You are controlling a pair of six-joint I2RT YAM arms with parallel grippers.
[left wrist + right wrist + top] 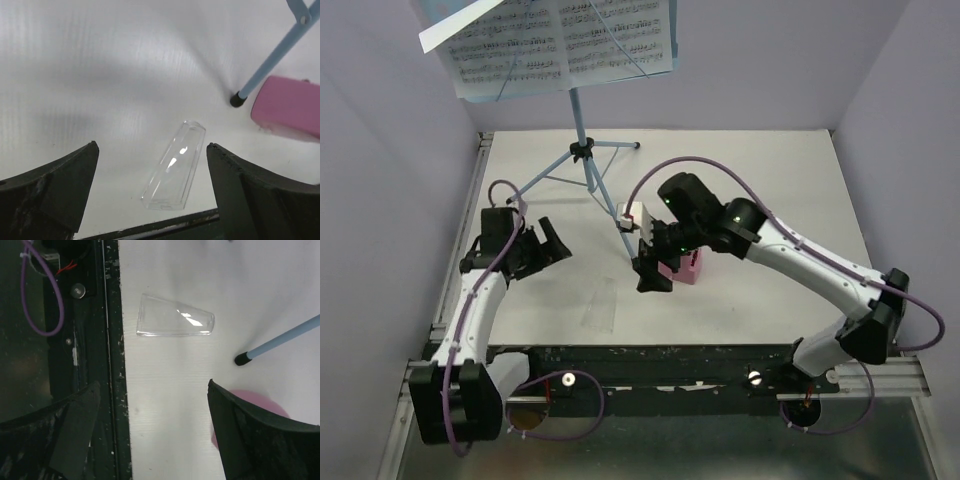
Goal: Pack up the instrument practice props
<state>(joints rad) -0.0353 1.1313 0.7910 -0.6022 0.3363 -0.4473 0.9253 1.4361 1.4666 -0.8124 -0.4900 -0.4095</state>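
Both arms are carrying nothing: the left gripper (151,147) is gaping wide over the bare table (100,60) with nothing between its jaws, and the right gripper (152,385) is spread open and empty too. In the top view the right gripper is hovering at frame centre, just beside the pink metronome (686,268), which is sitting on the table near one foot of the stand (582,150). The stand is standing upright in the upper middle of the frame, with the sheet music (555,45) resting on its desk at the top edge. A clear cover (175,172) is lying flat at lower centre of the left wrist view, framed between the two fingers but apart from them. The main hazard, as I am judging it, is the stand leg (280,342) running close to the metronome. An arm reaching down for the pink wedge is risking a knock on that thin leg, and a top-heavy tripod is likely to tip and shed its loose pages. The wedge's sloped sides are also inviting a slip if the jaws are closing off-centre. The cover is looking thin, slick and hard to see, so the left jaws are risking skating it away rather than lifting it.
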